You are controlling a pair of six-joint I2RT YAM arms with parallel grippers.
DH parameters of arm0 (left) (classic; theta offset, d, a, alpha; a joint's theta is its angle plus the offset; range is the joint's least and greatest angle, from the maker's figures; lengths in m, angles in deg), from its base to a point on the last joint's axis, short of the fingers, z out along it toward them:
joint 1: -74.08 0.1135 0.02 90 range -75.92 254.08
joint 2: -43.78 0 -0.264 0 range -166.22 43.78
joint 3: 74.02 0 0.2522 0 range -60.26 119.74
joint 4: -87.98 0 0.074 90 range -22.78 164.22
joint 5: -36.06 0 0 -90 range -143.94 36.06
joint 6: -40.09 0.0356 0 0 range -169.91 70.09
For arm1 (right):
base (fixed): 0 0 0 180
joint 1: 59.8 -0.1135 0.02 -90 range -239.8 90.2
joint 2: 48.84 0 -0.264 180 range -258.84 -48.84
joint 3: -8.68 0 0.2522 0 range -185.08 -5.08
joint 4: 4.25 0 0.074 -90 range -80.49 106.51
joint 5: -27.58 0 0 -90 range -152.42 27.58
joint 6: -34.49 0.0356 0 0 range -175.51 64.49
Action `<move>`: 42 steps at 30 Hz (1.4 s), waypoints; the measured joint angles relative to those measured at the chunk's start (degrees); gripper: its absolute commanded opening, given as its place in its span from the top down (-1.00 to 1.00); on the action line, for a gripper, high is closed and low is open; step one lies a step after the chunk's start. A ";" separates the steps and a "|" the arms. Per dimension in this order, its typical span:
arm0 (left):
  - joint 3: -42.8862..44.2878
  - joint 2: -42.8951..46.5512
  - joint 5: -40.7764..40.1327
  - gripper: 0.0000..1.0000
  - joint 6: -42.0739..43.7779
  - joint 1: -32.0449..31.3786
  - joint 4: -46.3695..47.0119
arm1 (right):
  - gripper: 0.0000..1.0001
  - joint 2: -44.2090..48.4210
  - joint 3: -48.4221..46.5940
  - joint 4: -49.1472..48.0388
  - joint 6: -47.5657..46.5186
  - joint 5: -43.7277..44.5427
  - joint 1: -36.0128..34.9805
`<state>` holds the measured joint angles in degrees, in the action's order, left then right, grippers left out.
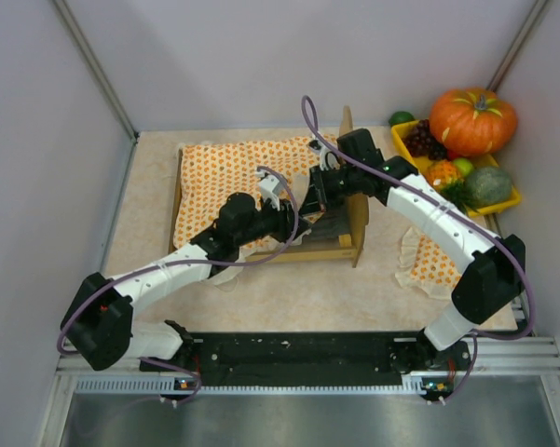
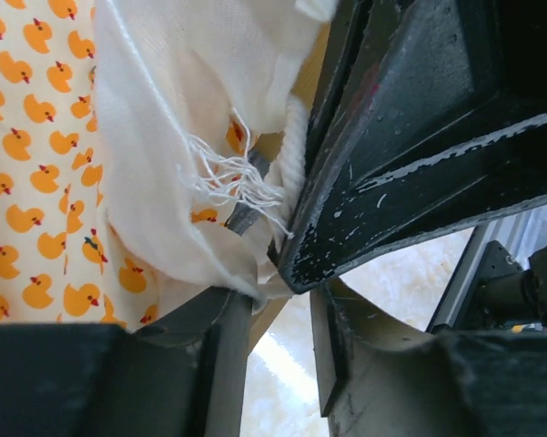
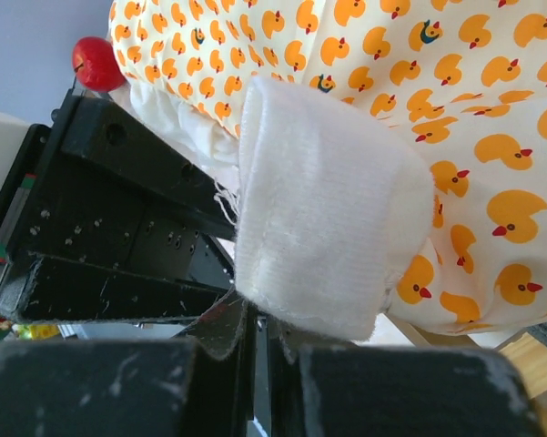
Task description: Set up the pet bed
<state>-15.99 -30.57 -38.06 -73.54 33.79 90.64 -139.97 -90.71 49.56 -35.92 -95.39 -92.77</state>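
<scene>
The pet bed stands mid-table, its light-wood headboard on the right end. The duck-print bedspread covers most of it. My right gripper reaches in from the right, just left of the headboard. In the right wrist view it is shut on a white fabric flap at the bedspread's edge. My left gripper is close beside it at the bed's front right corner. In the left wrist view it is partly shut, with white frayed fabric pinched between the fingers.
A small duck-print pillow lies on the table right of the bed, under my right arm. A yellow tray of fruit and vegetables and an orange pumpkin stand at the back right. Walls close in the left, back and right.
</scene>
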 measured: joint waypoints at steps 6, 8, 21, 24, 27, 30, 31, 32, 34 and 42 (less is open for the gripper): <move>1.55 -2.01 1.81 0.13 0.02 -0.15 0.07 | 1.00 0.00 0.00 -0.15 -0.04 0.17 0.42; 1.57 -2.10 1.81 -0.02 -0.07 -0.20 -0.66 | 1.00 0.00 0.00 -0.13 -0.04 0.13 0.55; -4.98 16.90 -4.15 -0.30 -1.27 -0.20 -8.44 | 1.00 0.00 0.00 -0.13 -0.07 0.17 1.68; -4.98 16.31 -1.84 -0.30 -3.06 -0.20 -4.94 | 1.00 0.00 0.00 -0.13 -0.07 0.17 1.70; -4.74 12.61 0.35 -0.29 -4.07 -0.20 -2.10 | 1.00 0.00 0.00 -0.13 -0.07 0.17 1.70; -4.02 7.74 2.25 -0.29 -4.63 -0.20 -0.44 | 1.00 0.00 0.00 -0.13 -0.04 0.17 1.73; -3.82 6.32 2.67 -0.29 -4.76 -0.20 0.20 | 1.00 0.00 0.00 -0.15 -0.04 0.17 1.73; -3.69 5.07 2.86 -0.29 -4.81 -0.20 0.68 | 1.00 0.00 0.00 -0.13 -0.04 0.17 1.73; -3.52 3.58 2.99 -0.29 -4.79 -0.20 1.38 | 1.00 0.00 0.00 -0.13 -0.04 0.17 1.75; -2.08 0.87 2.71 -0.25 -4.09 -0.20 4.46 | 1.00 0.02 0.00 -0.13 -0.02 0.17 1.75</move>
<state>-18.07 -29.70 -35.35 -77.63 33.59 95.10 -139.95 -90.71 49.43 -35.94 -95.22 -91.02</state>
